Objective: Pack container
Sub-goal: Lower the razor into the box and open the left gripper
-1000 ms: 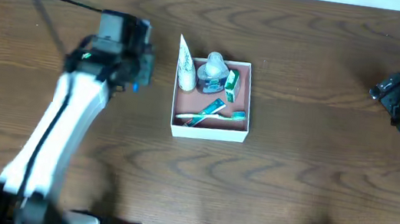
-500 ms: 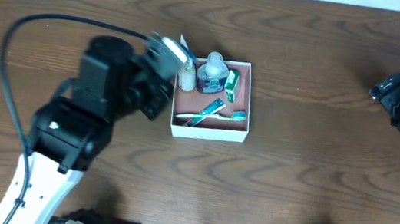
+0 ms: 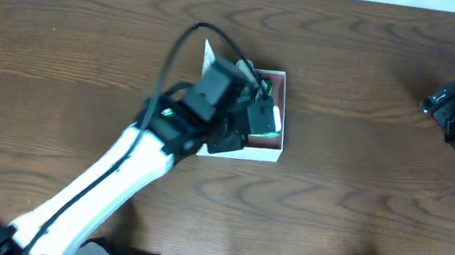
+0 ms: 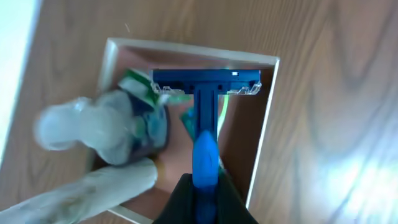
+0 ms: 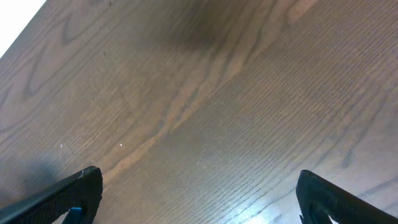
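Note:
The container (image 3: 270, 153), a square box with white walls and a pink-brown inside, sits mid-table. My left gripper (image 4: 204, 193) is shut on a blue razor (image 4: 205, 118) and holds it above the container (image 4: 264, 124), head pointing to its right wall. Inside lie a white tube (image 4: 87, 193), a clear-capped bottle (image 4: 93, 124) and green-and-white items (image 4: 140, 84). In the overhead view the left arm (image 3: 212, 108) covers most of the container. My right gripper (image 5: 199, 193) is open and empty over bare wood at the right edge (image 3: 450, 108).
The dark wooden table (image 3: 361, 180) stretches around the container. A black cable (image 3: 188, 39) loops up from the left arm. The white tube's end (image 3: 209, 55) sticks up past the container's back left corner.
My left arm has swung right from the table's left side to over the container, carrying the razor. The right arm has not moved.

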